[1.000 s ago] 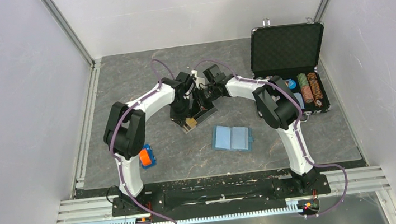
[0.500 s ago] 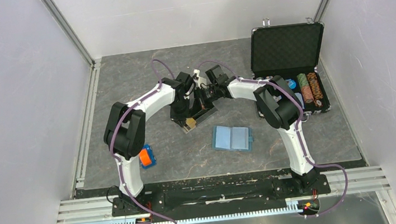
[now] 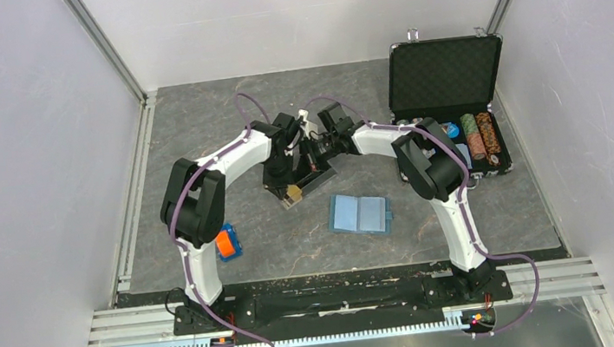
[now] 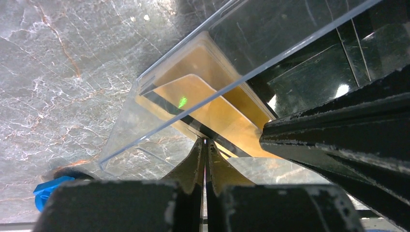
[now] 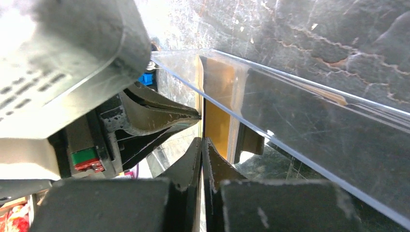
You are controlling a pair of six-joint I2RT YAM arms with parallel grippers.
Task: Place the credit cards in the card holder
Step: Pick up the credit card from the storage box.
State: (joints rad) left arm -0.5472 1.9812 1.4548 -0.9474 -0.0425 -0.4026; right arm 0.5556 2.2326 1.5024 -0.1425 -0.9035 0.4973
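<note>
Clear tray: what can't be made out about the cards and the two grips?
- Left wrist: the left gripper is shut against the clear tray; its own fingertips hide whether wall or card is pinched.
- Right wrist: the right gripper is shut beside the orange cards, seen edge-on; hold unclear.
- Top external: both grippers cover the tray; card count unreadable.
- Top external: card holder pockets too small to read.

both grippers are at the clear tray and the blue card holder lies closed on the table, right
No, the card holder lies open, its two halves spread flat, as the top external view shows. The left gripper and right gripper are at the clear tray.
</note>
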